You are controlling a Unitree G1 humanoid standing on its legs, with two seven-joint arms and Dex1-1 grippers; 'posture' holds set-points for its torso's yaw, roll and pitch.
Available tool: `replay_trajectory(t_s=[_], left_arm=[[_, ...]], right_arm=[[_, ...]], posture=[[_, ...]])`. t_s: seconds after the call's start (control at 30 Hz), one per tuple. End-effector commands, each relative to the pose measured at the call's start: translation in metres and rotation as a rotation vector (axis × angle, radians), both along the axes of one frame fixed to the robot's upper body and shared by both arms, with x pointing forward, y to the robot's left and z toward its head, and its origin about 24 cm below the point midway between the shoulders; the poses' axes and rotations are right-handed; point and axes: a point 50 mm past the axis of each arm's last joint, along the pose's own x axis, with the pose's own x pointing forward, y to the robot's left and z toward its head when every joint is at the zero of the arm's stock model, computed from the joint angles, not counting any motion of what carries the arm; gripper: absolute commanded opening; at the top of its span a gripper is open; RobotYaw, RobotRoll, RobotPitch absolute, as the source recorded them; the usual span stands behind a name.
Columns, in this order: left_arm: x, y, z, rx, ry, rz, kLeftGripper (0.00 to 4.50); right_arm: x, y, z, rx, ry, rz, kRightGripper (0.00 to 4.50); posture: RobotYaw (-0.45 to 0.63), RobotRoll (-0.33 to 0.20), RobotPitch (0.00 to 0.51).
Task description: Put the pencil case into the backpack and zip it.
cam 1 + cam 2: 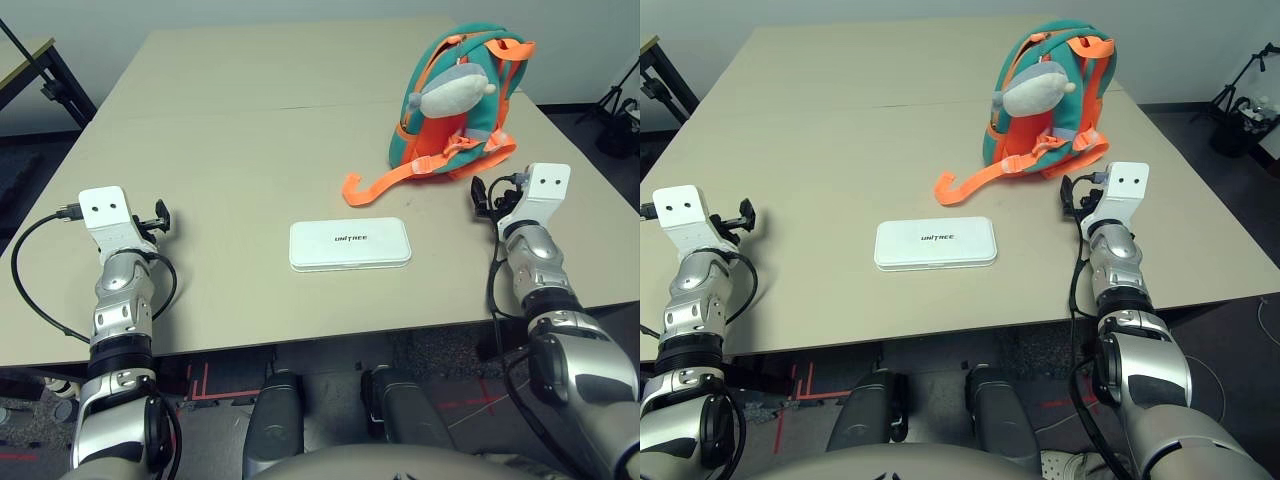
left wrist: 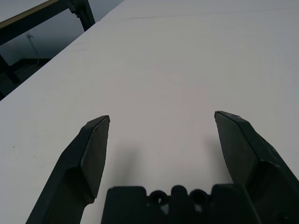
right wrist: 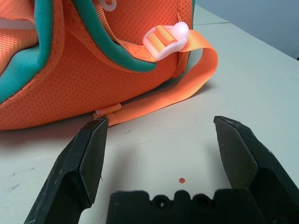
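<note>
Right gripper (image 3: 161,154): fingers spread, nothing between them, just short of the bag (image 1: 455,110), which stands upright on the tabletop (image 1: 230,130) with a loose strap (image 1: 385,185) trailing toward the case. Left gripper (image 2: 161,154): likewise spread and empty, above the tabletop. Case (image 1: 350,244): lying flat between the two arms, lettering up, apart from both grippers. Probable hazards: a finger may snag the strap (its free end curls on the tabletop) and topple the bag; the smooth, flat case may slide if pinched off-centre.
</note>
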Motion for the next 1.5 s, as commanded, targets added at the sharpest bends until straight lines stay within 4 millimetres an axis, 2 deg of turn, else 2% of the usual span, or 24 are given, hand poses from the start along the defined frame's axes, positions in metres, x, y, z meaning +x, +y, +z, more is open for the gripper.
replay_trajectory(t_s=[0.03, 0.2, 0.27, 0.33, 0.4, 0.57, 0.67, 0.7, 0.83, 0.9, 1.0, 1.3, 1.5], left_arm=[[0.001, -0.001, 0.001, -0.011, -0.010, -0.001, 4.50], [0.004, -0.002, 0.007, -0.089, -0.027, -0.038, 4.50], [0.009, -0.008, 0.012, -0.226, -0.065, -0.120, 4.50], [0.014, -0.020, 0.018, -0.340, -0.073, -0.265, 4.50], [0.016, -0.031, 0.025, -0.455, -0.058, -0.394, 4.50], [0.010, -0.049, 0.042, -0.705, 0.051, -0.640, 4.50], [0.004, -0.060, 0.056, -0.770, 0.086, -0.798, 4.50], [0.003, -0.063, 0.060, -0.773, 0.085, -0.825, 4.50], [-0.003, -0.076, 0.068, -0.843, 0.102, -0.987, 4.50], [-0.010, -0.088, 0.065, -0.870, 0.197, -1.083, 4.50], [-0.013, -0.095, 0.058, -0.892, 0.271, -1.130, 4.50], [-0.019, -0.095, 0.049, -1.020, 0.389, -1.214, 4.50], [-0.020, -0.084, 0.039, -1.114, 0.465, -1.202, 4.50]], right_arm=[[-0.001, -0.001, -0.003, -0.003, 0.022, 0.001, 4.46], [-0.002, -0.003, 0.001, -0.026, 0.010, 0.030, 4.46], [-0.003, -0.004, 0.007, -0.046, -0.009, 0.066, 4.46], [-0.005, -0.003, 0.015, -0.059, -0.037, 0.134, 4.08], [-0.009, -0.001, 0.021, -0.070, -0.051, 0.214, 3.44], [-0.022, 0.014, 0.034, -0.116, -0.028, 0.431, 1.48], [-0.033, 0.023, 0.045, -0.142, 0.000, 0.557, 0.25], [-0.035, 0.026, 0.048, -0.149, 0.012, 0.589, 0.02], [-0.043, 0.036, 0.058, -0.188, 0.053, 0.701, 0.02], [-0.043, 0.044, 0.062, -0.219, 0.065, 0.751, 0.02], [-0.044, 0.054, 0.066, -0.249, 0.067, 0.801, 0.02], [-0.046, 0.070, 0.067, -0.256, 0.066, 0.876, 0.02], [-0.048, 0.073, 0.059, -0.282, 0.097, 0.908, 0.02]], posture=[[-0.01, 0.000, 0.081], [-0.02, 0.000, 0.087], [-0.02, 0.000, 0.087], [-0.03, 0.000, 0.089], [-0.04, 0.000, 0.090], [-0.07, 0.000, 0.107], [-0.07, 0.000, 0.107], [-0.07, 0.000, 0.107], [-0.07, 0.000, 0.110], [-0.07, 0.000, 0.111], [-0.07, 0.000, 0.113], [-0.07, 0.000, 0.113], [-0.07, 0.000, 0.105]])
